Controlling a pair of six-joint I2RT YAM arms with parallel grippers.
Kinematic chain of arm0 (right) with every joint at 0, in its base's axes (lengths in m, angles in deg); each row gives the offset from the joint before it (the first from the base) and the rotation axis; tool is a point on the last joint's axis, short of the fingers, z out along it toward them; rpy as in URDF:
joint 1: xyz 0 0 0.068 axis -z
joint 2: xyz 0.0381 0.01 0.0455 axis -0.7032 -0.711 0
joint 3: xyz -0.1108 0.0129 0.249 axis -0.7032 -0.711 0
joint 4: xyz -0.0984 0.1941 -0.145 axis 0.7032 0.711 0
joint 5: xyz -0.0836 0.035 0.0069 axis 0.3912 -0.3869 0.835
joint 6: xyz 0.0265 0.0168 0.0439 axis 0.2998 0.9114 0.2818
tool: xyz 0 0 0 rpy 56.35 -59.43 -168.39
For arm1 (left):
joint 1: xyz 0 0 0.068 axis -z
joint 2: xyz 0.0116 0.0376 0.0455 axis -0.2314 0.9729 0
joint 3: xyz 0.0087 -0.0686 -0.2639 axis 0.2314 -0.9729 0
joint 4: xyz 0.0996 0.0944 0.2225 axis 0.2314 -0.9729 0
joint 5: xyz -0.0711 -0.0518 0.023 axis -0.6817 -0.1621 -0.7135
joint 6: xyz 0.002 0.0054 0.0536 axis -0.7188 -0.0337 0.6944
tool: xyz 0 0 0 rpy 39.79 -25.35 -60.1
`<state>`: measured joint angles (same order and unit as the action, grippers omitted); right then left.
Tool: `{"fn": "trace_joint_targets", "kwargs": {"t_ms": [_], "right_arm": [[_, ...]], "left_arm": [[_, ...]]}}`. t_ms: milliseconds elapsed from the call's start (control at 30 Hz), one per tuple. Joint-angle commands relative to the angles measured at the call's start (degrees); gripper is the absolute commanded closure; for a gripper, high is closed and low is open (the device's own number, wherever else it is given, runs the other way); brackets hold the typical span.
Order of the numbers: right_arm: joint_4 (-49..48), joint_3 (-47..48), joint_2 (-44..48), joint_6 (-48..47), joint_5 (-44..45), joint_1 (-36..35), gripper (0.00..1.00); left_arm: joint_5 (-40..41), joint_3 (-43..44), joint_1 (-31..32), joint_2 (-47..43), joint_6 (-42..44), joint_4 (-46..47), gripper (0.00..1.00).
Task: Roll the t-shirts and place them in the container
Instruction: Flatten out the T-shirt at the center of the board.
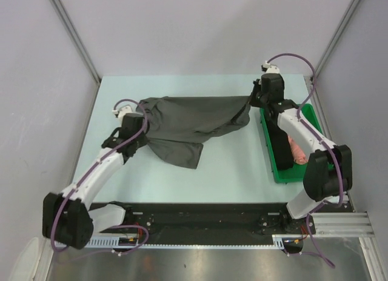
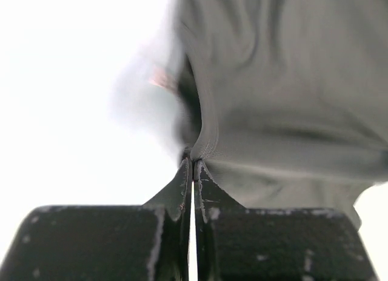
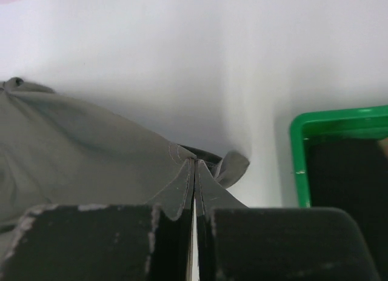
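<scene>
The charcoal t-shirt (image 1: 194,120) hangs stretched between the two arms across the far half of the counter (image 1: 230,172). One end lies toward the left edge and the other near the far-right corner, and its loose lower part sags in folds toward the middle. The left fingers (image 2: 185,183) are pressed together on a gathered fold of the cloth, and the right fingers (image 3: 182,185) are clamped on a hem the same way.

This looks like the spreading step — rolling has not begun. The next move likely calls for lowering both ends evenly, keeping the cloth taut so it settles flat and unwrinkled — then letting go.

The pink t-shirt (image 1: 297,151) and black t-shirt (image 1: 282,151) wait in the green tray (image 1: 288,177) at the right edge.
</scene>
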<state>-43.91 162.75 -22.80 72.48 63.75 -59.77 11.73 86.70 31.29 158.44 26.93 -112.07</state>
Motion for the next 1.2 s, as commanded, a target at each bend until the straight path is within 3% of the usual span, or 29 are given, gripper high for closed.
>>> {"fn": "trace_joint_targets", "kwargs": {"t_ms": [0, 167, 433, 567, 667, 700, 733, 800, 867, 933, 1067, 1167], "right_arm": [[2.2, 1.0, 6.7, -3.1, 5.3, 0.9, 1.0], [-0.4, 1.0, 7.8, -3.6, 4.4, 1.7, 1.0], [-9.1, 5.2, -7.4, -0.4, -3.9, 5.2, 1.0], [-7.1, 9.5, -11.3, 1.0, -7.5, 5.3, 1.0], [-5.9, 10.8, -10.7, 0.4, -5.7, 4.8, 1.0], [-5.4, 11.4, -10.9, 0.5, -5.4, 4.7, 1.0], [-4.6, 13.6, -11.4, 0.6, -5.5, 4.7, 1.0], [-2.4, 15.9, -13.9, 0.6, -5.9, 4.5, 1.0], [-1.5, 18.1, -16.3, 0.3, -6.0, 4.2, 1.0], [-0.8, 19.3, -18.0, 0.2, -5.6, 4.4, 1.0], [2.1, 23.3, -22.6, 0.4, -6.1, 5.1, 1.0], [5.0, 25.8, -25.2, 0.4, -5.4, 5.2, 0.98]], "left_arm": [[4.6, 2.1, -5.5, -8.8, 3.0, -5.7, 1.0], [3.5, 5.0, -8.7, -9.2, 5.9, -6.8, 1.0], [-1.5, 13.7, -17.3, 3.4, 8.9, -5.0, 1.0], [-7.3, 20.6, -20.3, 11.2, 10.9, -5.7, 1.0], [-9.8, 20.7, -20.2, 11.3, 12.0, -4.5, 1.0], [-10.7, 21.0, -20.1, 11.7, 12.0, -4.2, 0.96], [-11.2, 21.4, -20.2, 13.1, 12.0, -4.7, 0.78], [-13.7, 22.3, -20.3, 14.0, 12.0, -5.2, 0.72], [-14.7, 20.5, -19.1, 11.7, 10.6, -3.9, 0.5], [-13.3, 16.7, -16.6, 8.4, 10.2, -2.2, 0.36], [-13.4, 7.1, -9.3, 3.4, 7.0, -0.7, 0.35], [-12.4, 0.6, -3.2, 1.0, 3.9, 2.2, 0.39]]}}
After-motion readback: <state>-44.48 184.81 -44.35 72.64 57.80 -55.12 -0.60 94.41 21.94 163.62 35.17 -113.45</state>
